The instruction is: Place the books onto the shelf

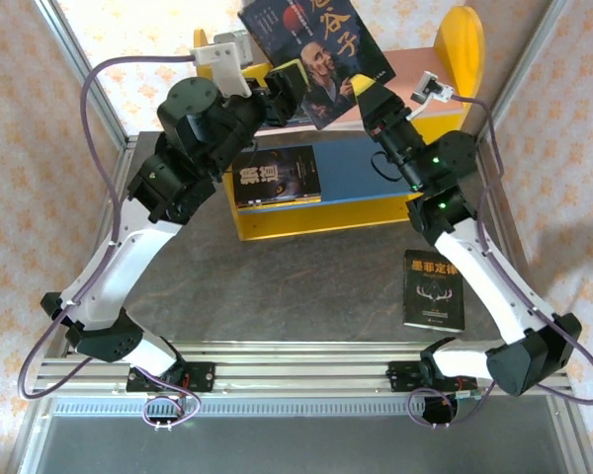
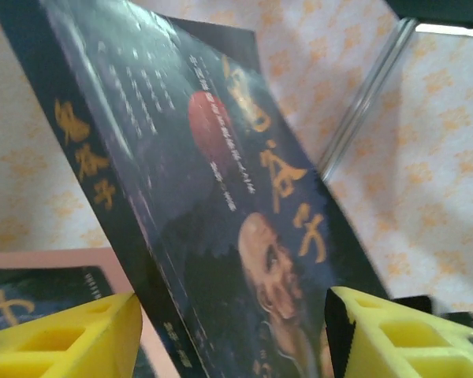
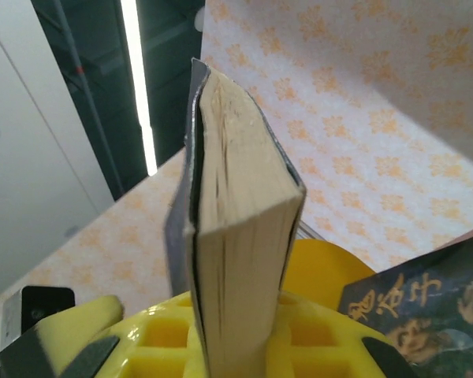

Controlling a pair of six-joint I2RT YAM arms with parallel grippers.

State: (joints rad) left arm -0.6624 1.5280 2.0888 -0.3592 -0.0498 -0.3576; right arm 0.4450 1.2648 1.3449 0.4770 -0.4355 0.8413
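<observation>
Left gripper (image 1: 289, 84): at the far centre, above the shelf. In the left wrist view its yellow fingers (image 2: 63, 339) stand wide apart with the book's cover between them, gripping nothing.
Book on the blue board (image 1: 277, 176): lies flat at the left end of the lower tier, already shelved.
Raised book (image 1: 316, 59): a dark cover with gold characters and a face, tilted in the air over the pink upper board (image 1: 420, 64). It is probably held high to be stood or laid on that board.
Right gripper (image 1: 364, 91): clamped tight on the raised book's page edge, so it alone carries the weight.
Shelf (image 1: 460, 49): far centre, with the yellow side panel at its right.
Book on the table (image 1: 433, 288): antler cover, near right on the table (image 1: 306, 276), well apart from the shelf and not yet shelved.
</observation>
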